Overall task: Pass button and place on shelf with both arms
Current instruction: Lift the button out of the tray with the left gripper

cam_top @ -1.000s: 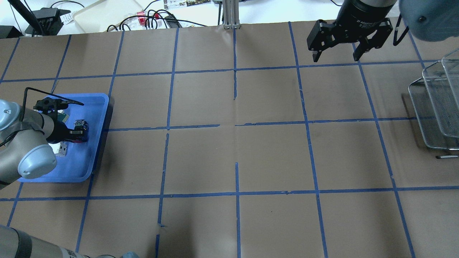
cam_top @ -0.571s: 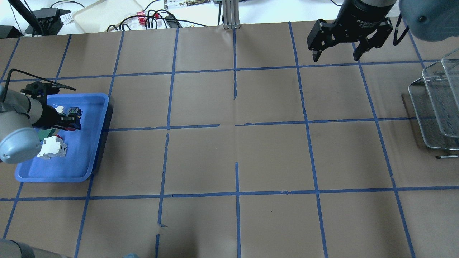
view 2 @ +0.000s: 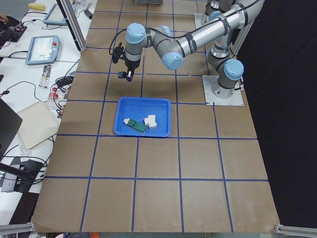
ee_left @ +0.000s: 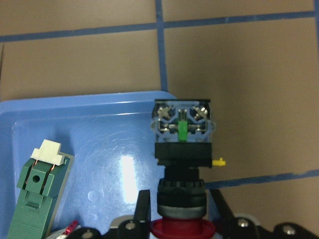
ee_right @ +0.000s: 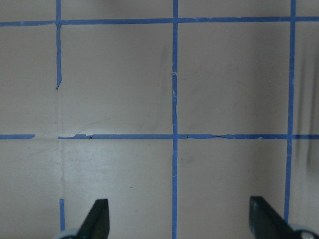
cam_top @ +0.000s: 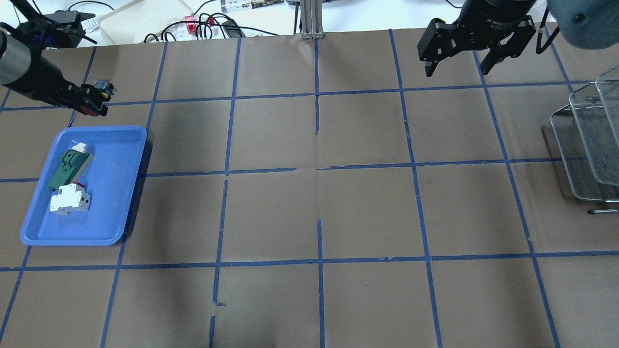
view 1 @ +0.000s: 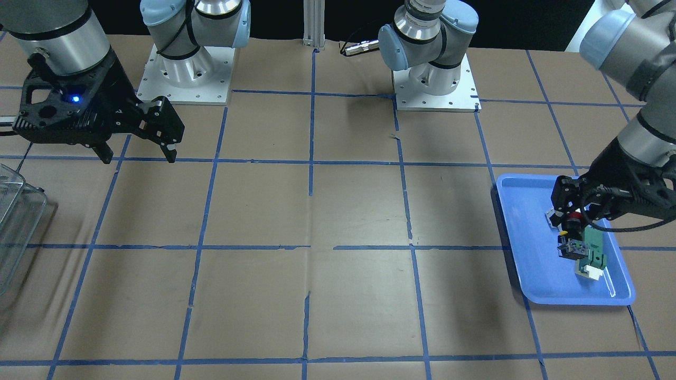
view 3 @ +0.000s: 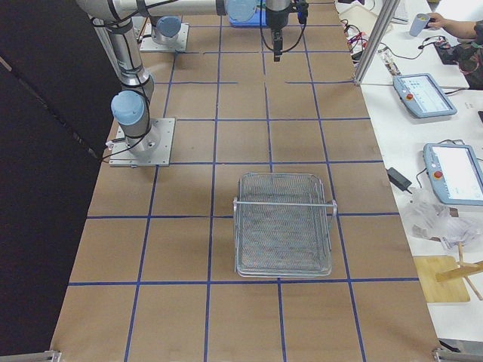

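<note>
My left gripper (cam_top: 92, 102) is shut on the button (cam_top: 102, 89) and holds it in the air past the far edge of the blue tray (cam_top: 111, 212). In the left wrist view the button (ee_left: 182, 149) has its red cap between the fingers and its bluish contact block pointing outward. In the front-facing view the button (view 1: 569, 245) hangs below the left gripper (view 1: 573, 216). My right gripper (cam_top: 459, 65) is open and empty, high over the far right of the table, also seen in the front-facing view (view 1: 138, 153). The wire shelf (cam_top: 580, 145) stands at the right edge.
The blue tray (view 1: 523, 253) holds a green-and-white block (cam_top: 70, 169) and a white block (cam_top: 70, 200). Brown paper with a blue tape grid covers the table. Cables and a beige tray (cam_top: 145, 17) lie beyond the far edge. The right wrist view shows only bare paper.
My left gripper has lifted the button out of the blue tray and carried it toward the table's far side. The right gripper has shifted slightly.
</note>
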